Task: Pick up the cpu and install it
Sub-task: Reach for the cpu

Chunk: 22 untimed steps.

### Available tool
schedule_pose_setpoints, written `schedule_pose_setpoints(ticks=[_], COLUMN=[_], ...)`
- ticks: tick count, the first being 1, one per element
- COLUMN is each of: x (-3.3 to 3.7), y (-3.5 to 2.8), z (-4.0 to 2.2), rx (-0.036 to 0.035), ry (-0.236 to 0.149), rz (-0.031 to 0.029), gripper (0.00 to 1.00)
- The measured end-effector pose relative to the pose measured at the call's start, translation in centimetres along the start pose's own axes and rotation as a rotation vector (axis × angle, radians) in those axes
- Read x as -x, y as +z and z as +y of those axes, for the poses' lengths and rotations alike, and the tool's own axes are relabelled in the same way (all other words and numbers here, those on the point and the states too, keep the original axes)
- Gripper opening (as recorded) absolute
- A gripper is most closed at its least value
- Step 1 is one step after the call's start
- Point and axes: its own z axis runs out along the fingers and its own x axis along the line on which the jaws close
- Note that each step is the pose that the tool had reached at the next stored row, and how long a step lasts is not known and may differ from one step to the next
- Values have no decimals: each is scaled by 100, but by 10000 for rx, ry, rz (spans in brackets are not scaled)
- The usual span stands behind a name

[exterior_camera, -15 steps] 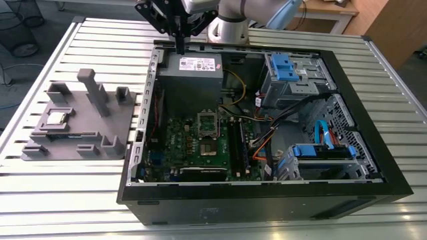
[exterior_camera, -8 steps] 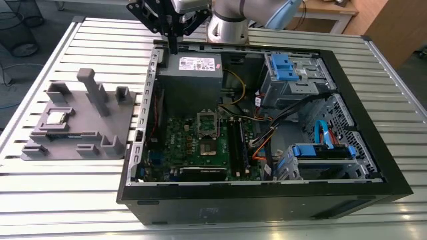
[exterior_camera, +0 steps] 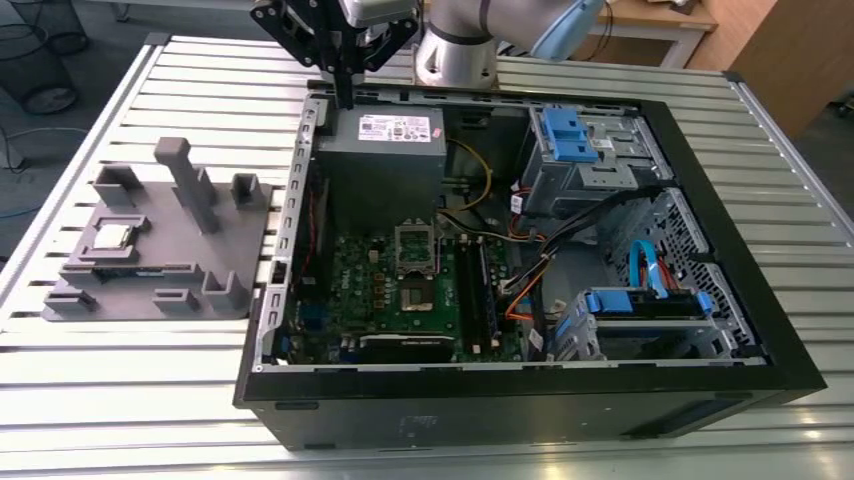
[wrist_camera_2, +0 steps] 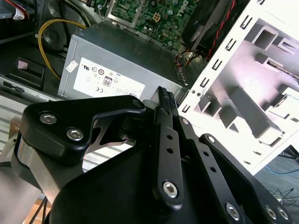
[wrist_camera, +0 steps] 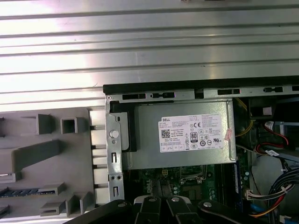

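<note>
The cpu (exterior_camera: 114, 237), a small shiny square chip, lies in a pocket of the grey tray (exterior_camera: 160, 290) on the table at the exterior view's left. My gripper (exterior_camera: 350, 98) hangs above the far left corner of the open computer case (exterior_camera: 534, 400), over the grey power supply (exterior_camera: 387, 140), well away from the cpu. Its black fingers (wrist_camera_2: 164, 100) are pressed together with nothing between them. In the first wrist view the fingers (wrist_camera: 161, 207) point at the grey power supply. The metal socket frame (exterior_camera: 416, 245) sits on the motherboard (exterior_camera: 360, 290) in the case.
A long dark memory stick (exterior_camera: 127, 270) lies in the tray beside several upright grey posts (exterior_camera: 187, 180). Yellow, orange and blue cables (exterior_camera: 534, 270) and blue drive bays (exterior_camera: 574, 140) crowd the case at the exterior view's right. The table (exterior_camera: 134, 400) is ribbed metal.
</note>
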Motion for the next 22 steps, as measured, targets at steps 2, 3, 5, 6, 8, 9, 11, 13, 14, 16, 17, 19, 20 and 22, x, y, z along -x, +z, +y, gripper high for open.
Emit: schedule_pose_setpoints(ticks=[2,3,5,6,8,9,11,13,14,16,17,19,20,22], x=[0,-1,-1,-1,-1,-2,-13,-32,-44,-75,-91,-124,-140,-173], y=[0,0,0,0,0,0,0,-1,-1,-2,-3,-3,-4,-5], z=[0,0,0,0,0,0,-2,-3,-3,-6,-7,-10,-11,-13], rx=[0,-1,0,-1,-1,0,0,-1,0,-1,0,0,0,0], ry=[0,-1,0,0,0,0,2,0,1,0,0,-1,-1,0], rz=[0,0,0,0,0,0,-1,0,0,0,0,-1,-1,-2], gripper=[11,11,11,11,11,11,11,11,11,11,11,11,11,11])
